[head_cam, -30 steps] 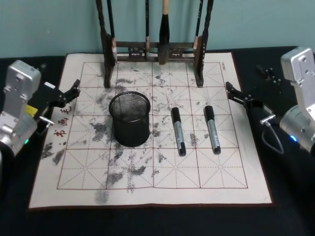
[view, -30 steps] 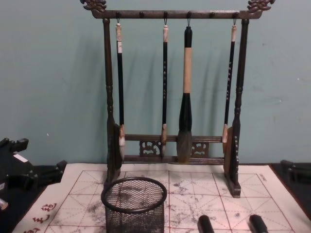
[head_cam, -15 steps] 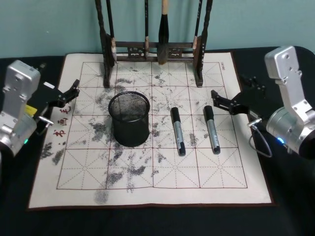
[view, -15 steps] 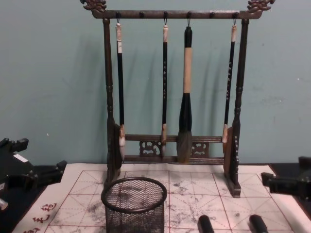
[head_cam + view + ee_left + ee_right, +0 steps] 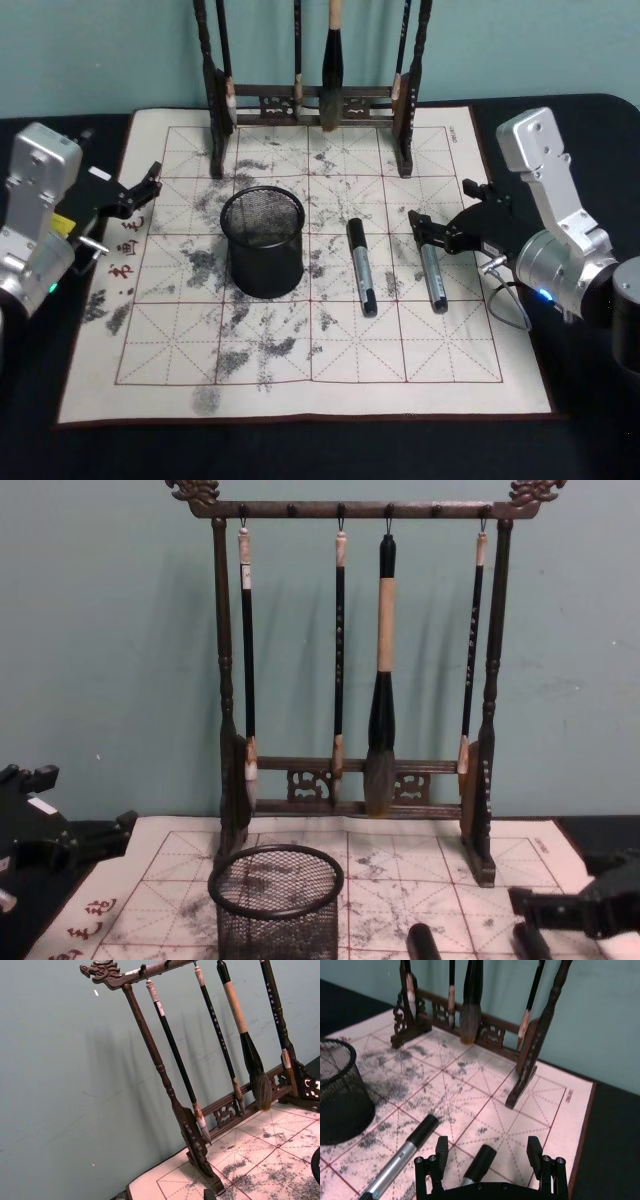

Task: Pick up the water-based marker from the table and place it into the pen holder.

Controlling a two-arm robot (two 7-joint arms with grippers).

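1. The dark surface (image 5: 300, 450) carries a white calligraphy mat (image 5: 455, 385) with red grid lines and grey ink stains. The mat covers most of the middle.
2. A tall dark wooden rack (image 5: 405, 140) hung with brushes stands on the mat at the surface's far edge.
3. The pen holder (image 5: 263, 243), a black wire-mesh cup, stands upright on the mat left of the surface's centre. It is in front of the rack's left post and well apart from both markers.
4. The right pincer (image 5: 440, 207) reaches in from the right edge, its jaws spread wide. In the right wrist view its fingers (image 5: 441, 1151) straddle the black cap of the right marker. They do not touch the marker.
5. The left pincer (image 5: 147, 187) sits at the left edge, over the mat's border, with its jaws apart and nothing between them.
6. The right marker (image 5: 432, 275) lies flat on the mat right of centre, cap towards the far edge.
7. The left marker (image 5: 361, 268) lies parallel to the right marker, between it and the pen holder.
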